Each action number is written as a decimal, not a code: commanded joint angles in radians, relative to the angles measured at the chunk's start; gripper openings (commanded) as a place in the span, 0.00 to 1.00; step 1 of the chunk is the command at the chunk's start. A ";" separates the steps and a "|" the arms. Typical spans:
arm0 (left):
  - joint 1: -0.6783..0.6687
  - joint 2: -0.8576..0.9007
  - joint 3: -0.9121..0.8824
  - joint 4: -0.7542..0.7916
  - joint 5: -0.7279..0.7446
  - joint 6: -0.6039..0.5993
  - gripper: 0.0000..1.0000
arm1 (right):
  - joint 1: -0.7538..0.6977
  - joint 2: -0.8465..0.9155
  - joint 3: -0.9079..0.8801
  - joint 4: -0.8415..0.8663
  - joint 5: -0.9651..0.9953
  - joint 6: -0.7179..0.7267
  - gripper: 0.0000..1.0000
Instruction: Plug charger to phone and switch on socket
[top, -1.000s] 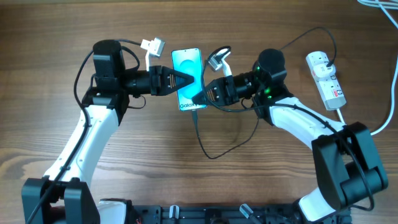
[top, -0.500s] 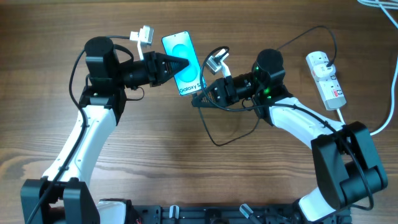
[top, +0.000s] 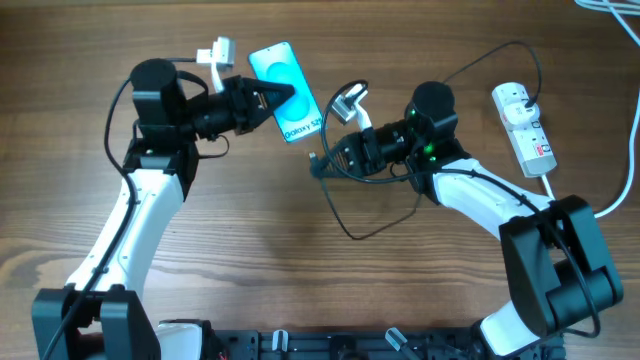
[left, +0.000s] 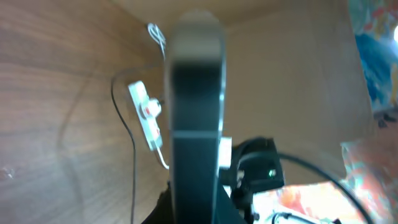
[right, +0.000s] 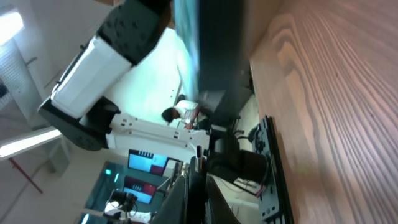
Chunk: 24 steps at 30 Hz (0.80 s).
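Observation:
My left gripper (top: 272, 98) is shut on the phone (top: 287, 88), holding it tilted above the table with the teal screen facing up. In the left wrist view the phone (left: 196, 106) shows edge-on between the fingers (left: 193, 208). My right gripper (top: 322, 162) is shut on the charger connector, just below and right of the phone's lower end and apart from it. The right wrist view shows the silver tip (right: 197, 162) past the fingers (right: 197, 186), pointing toward the phone (right: 214, 56). The black cable (top: 350, 232) loops back to the socket (top: 526, 124) at the right.
The socket's thick white cord (top: 622, 190) runs off the right edge, and another white cord (top: 608, 10) lies at the top right corner. The socket also shows in the left wrist view (left: 144, 115). The black cable loop hangs above the wooden table between the arms.
My left gripper has carried the phone up and to the left, tilting it. The right gripper with the connector stayed nearly in place, so a gap has opened between connector and phone.

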 joint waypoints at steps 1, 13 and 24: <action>0.031 -0.022 0.019 0.044 -0.018 -0.042 0.04 | 0.002 0.017 -0.038 0.002 -0.012 -0.048 0.04; 0.027 -0.022 0.019 -0.176 0.262 -0.154 0.04 | -0.154 0.018 -0.122 -0.468 0.274 -0.505 0.04; -0.149 -0.022 0.019 -0.485 0.296 -0.172 0.04 | -0.222 0.018 -0.126 -0.802 0.940 -0.675 0.04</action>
